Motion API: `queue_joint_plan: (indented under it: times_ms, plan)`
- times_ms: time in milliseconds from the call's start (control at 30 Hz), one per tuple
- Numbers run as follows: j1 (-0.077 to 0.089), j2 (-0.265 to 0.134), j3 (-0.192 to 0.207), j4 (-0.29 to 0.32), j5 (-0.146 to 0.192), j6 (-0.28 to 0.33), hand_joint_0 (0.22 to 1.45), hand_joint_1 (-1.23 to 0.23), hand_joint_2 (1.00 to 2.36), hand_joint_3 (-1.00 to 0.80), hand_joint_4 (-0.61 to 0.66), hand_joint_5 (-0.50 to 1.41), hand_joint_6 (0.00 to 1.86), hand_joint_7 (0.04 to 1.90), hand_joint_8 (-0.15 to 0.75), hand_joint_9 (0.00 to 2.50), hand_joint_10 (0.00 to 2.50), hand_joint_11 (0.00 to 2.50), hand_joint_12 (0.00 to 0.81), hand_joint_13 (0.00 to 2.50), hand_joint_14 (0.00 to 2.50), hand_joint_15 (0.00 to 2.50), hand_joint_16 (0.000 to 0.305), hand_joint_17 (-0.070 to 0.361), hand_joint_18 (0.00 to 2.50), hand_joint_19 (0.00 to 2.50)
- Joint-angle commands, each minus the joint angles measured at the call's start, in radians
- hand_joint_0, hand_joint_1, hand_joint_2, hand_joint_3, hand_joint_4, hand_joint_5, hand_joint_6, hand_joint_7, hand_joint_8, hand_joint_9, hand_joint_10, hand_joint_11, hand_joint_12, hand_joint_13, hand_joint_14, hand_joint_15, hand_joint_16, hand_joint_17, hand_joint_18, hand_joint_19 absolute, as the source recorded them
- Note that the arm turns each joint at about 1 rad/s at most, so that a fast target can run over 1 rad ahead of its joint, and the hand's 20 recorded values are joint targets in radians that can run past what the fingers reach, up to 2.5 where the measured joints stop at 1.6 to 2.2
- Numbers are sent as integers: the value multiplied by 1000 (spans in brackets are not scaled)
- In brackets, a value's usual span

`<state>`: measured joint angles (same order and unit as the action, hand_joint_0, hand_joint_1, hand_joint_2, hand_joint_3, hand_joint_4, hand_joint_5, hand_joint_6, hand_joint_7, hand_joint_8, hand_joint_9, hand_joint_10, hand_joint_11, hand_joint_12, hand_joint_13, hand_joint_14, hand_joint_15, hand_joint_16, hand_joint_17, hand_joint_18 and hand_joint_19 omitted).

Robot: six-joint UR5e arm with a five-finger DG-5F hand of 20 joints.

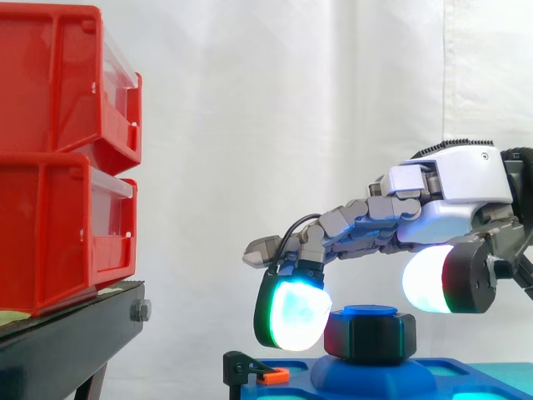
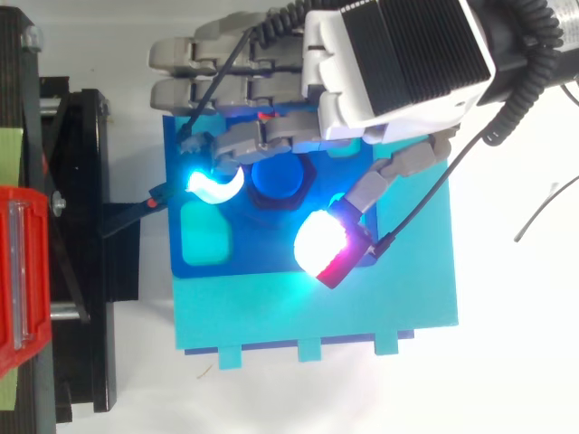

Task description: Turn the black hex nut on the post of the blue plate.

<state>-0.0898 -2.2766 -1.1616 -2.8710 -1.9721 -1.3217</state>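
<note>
Black hex nut (image 1: 371, 336) sits on the post (image 2: 279, 178) at the middle of the blue plate (image 2: 416, 289), with the robot hand (image 2: 398, 63) above the plate, unclenched, one glowing pad (image 1: 291, 312) lowered beside the nut and the thumb pad (image 1: 429, 279) raised opposite, apparently bracketing it for a twist.

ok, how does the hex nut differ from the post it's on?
The hex nut is black and six-sided; the post is blue and round-topped. The nut is wider and rings the post, whose top stands just above the nut. Both sit upright on the blue plate.
</note>
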Motion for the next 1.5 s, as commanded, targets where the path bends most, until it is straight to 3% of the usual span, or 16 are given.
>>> queue_joint_plan:
  times_ms: [0, 1033, 1233, 1300, 1367, 1467]
  plan:
    - [-5, 0, 0, 1, -5, -1, 426, -373, 1000, -500, 270, -212, 504, 896, 263, 110, 0, 0, 379, 0, 0, 0, 54, 122, 0, 340]
    - [-65, 0, -1, 29, -71, -5, 429, -379, 1000, -500, 265, -212, 504, 895, 262, 112, 0, 0, 376, 0, 0, 0, 54, 122, 0, 344]
    - [-56, 0, 17, 33, -79, 18, 429, -379, 1000, -500, 261, -213, 504, 885, 262, 114, 0, 0, 376, 0, 0, 0, 54, 122, 0, 343]
    - [-48, 0, 45, 9, -79, 16, 429, -382, 1000, -500, 259, -214, 504, 881, 262, 114, 0, 0, 375, 0, 0, 0, 54, 122, 0, 344]
    - [-47, 0, 49, -1, -77, 16, 430, -383, 1000, -500, 253, -216, 504, 871, 262, 114, 0, 0, 374, 0, 0, 0, 54, 122, 0, 344]
    - [-31, 0, 59, -30, -60, 15, 429, -385, 1000, -500, 245, -221, 503, 857, 262, 114, 0, 0, 374, 0, 0, 0, 54, 122, 0, 352]
